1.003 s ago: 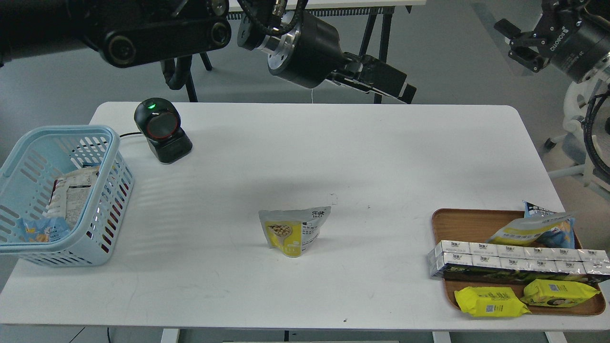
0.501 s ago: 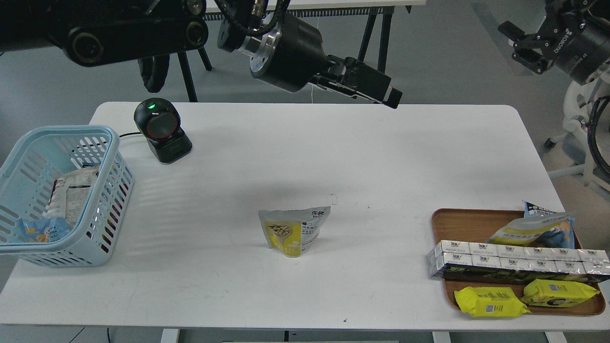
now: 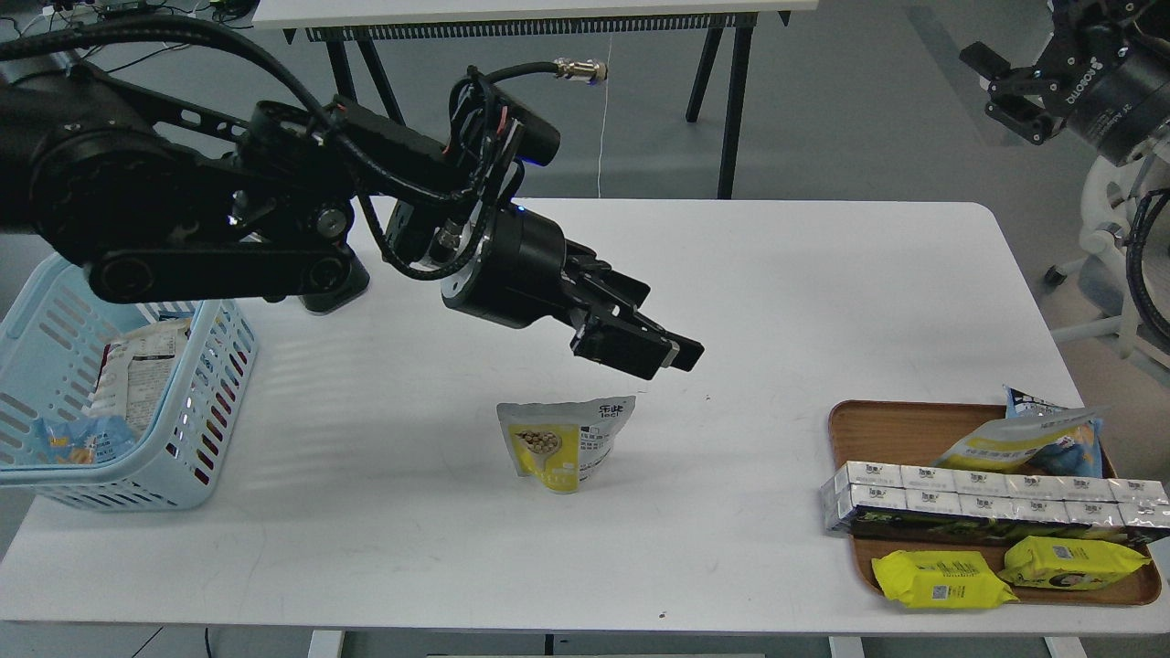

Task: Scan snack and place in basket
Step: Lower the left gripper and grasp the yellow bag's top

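Observation:
The snack (image 3: 562,443), a small stand-up pouch with a white top and a yellow lower part showing beans, stands upright in the middle of the white table. My left gripper (image 3: 672,355) hangs just above and to the right of the pouch, apart from it; its fingers overlap and I cannot tell them apart. The light blue basket (image 3: 219,384) stands at the table's left edge with several packs inside. My right gripper (image 3: 992,87) is raised at the top right, off the table, open and empty.
The black barcode scanner (image 3: 334,291) stands at the back left, mostly hidden behind my left arm. A brown tray (image 3: 877,420) at the front right holds a long white carton (image 3: 987,498), yellow packs (image 3: 941,580) and other pouches.
My left arm has swung down from high above the table's far edge, so its gripper now hangs just above the pouch. The pouch and the right arm have hardly moved.

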